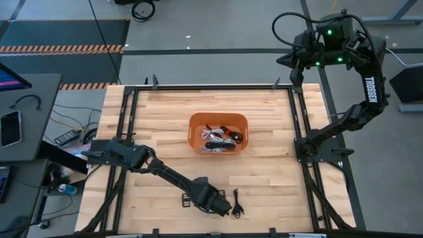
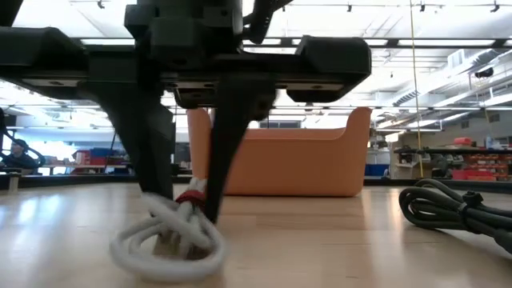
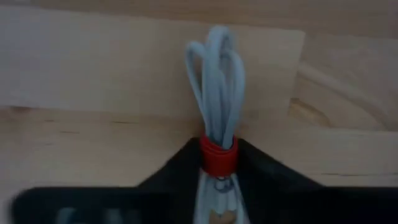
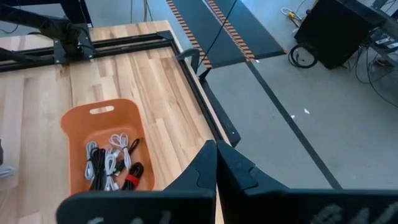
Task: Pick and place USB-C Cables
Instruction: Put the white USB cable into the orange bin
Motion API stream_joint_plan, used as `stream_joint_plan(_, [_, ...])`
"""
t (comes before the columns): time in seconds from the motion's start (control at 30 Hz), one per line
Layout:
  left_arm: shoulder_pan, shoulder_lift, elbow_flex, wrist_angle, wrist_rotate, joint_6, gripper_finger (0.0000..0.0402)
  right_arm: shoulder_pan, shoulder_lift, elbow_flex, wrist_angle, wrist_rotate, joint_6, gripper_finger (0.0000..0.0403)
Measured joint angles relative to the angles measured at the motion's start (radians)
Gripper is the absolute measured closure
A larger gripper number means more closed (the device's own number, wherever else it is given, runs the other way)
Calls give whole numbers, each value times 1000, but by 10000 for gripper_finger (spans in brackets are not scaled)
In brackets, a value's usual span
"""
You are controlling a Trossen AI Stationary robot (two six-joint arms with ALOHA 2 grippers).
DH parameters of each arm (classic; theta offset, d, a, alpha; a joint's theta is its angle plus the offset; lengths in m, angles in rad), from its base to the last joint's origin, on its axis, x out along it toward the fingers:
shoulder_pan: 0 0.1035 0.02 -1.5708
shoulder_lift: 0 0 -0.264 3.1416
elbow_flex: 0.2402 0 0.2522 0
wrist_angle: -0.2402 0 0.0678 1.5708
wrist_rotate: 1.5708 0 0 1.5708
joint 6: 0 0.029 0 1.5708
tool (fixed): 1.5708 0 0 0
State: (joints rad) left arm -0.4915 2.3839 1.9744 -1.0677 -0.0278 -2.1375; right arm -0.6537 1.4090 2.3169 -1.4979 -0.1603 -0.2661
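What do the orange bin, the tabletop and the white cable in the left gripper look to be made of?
Orange bin: likely moulded plastic, smooth, matte, one even colour, rounded corners. Tabletop: wood, butcher-block style, with visible strips and grain, light sealed finish. White cable: looks like a rubbery plastic jacket, smooth and pale, bound by a red band; left gripper pinches it at that band.

arms (image 1: 168,175): dark, jointed | right arm (image 1: 367,92): white TROSSEN lettering | green LEDs (near top) | blk cable loop

Even, bright overhead light — soft shadows; left wrist view blurred, low view's foreground out of focus.
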Motion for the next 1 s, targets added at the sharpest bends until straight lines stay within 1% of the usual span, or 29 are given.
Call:
stream_joint_plan(0.07, [1, -6, 0, -15, -1, 25, 356, 0, 0, 0, 0, 0, 0, 398])
stream_joint_plan(0.27, [1, -7, 15, -31, -2, 108, 361, 0, 0, 0, -1, 0, 0, 398])
stream_joint_plan(0.33, [4, -8, 57, -61, -2, 166, 361, 0, 0, 0, -2, 0, 0, 398])
stream_joint_plan(0.4, [9, -28, 126, -135, -8, 224, 361, 0, 0, 0, -1, 0, 0, 398])
stream_joint_plan(0.47, [13, -59, 240, -282, -68, 278, 361, 0, 0, 0, 0, 0, 0, 398])
stream_joint_plan(0.53, [17, -69, 382, -469, -163, 322, 361, 0, 2, 0, 1, 0, 1, 398])
stream_joint_plan(0.57, [22, -101, 373, -497, -215, 347, 361, 0, 4, 0, 1, 0, 0, 398])
stream_joint_plan(0.63, [34, -209, 259, -491, -305, 397, 361, 0, 12, 0, 0, 0, -5, 398])
stream_joint_plan(0.7, [59, -300, 198, -505, -383, 459, 361, 0, 23, 0, -1, 1, -28, 398])
stream_joint_plan(0.73, [80, -335, 172, -501, -423, 533, 361, 0, 28, 0, -1, 0, -34, 398])
stream_joint_plan(0.8, [118, -399, 142, -507, -465, 680, 361, 0, 42, 0, 0, 1, -33, 398])
stream_joint_plan(0.87, [179, -430, 136, -501, -483, 842, 361, 0, 59, 0, 0, 0, -33, 398])
stream_joint_plan(1.0, [324, -471, 142, -484, -514, 1215, 361, 0, 98, 0, 15, 0, -6, 398])
